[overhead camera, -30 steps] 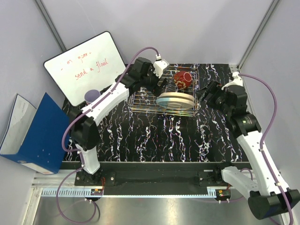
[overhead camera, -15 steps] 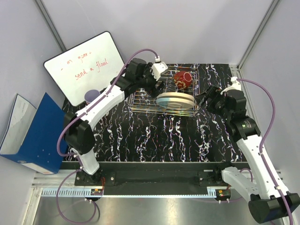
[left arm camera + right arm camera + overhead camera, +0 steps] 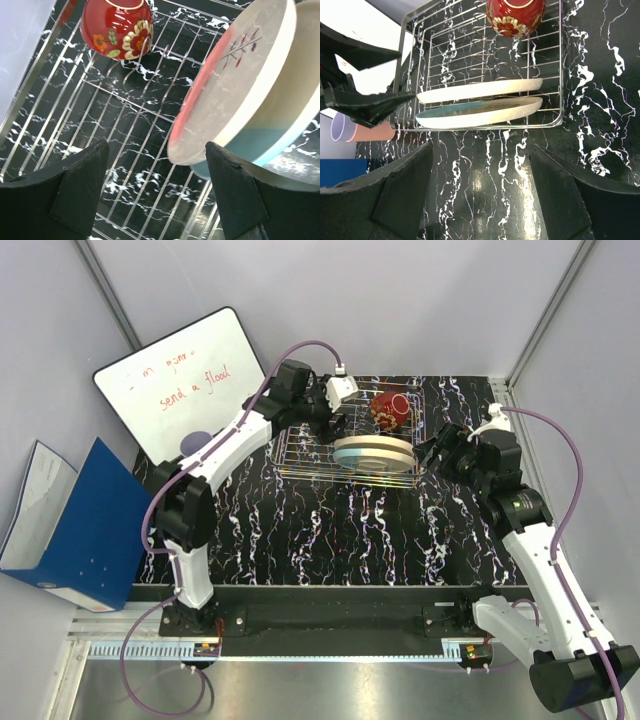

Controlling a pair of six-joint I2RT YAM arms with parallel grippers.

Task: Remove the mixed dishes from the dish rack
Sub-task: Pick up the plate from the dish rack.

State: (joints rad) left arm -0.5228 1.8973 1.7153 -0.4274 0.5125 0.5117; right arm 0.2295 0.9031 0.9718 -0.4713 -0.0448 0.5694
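Your left gripper (image 3: 156,150) spread, empty, low over rack (image 3: 125,125) wires; pink plate (image 3: 235,85) edge crowds it, blue plate (image 3: 270,140) behind, bowl (image 3: 117,27) at corner. Right gripper (image 3: 481,150) spread, empty, outside rack. Cups (image 3: 375,131) apparently past rim.

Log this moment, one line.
left gripper open, near pink-cream round plate | right gripper open, outside silver wire dish rack | rack holds: that plate, blue-cream round plate, glossy red patterned bowl

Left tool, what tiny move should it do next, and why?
I'd guess: nudge the left tool toward the pink plate. The plate stands on edge in the dish rack, its rim only just inside the open tool, close to one finger, not gripped yet.
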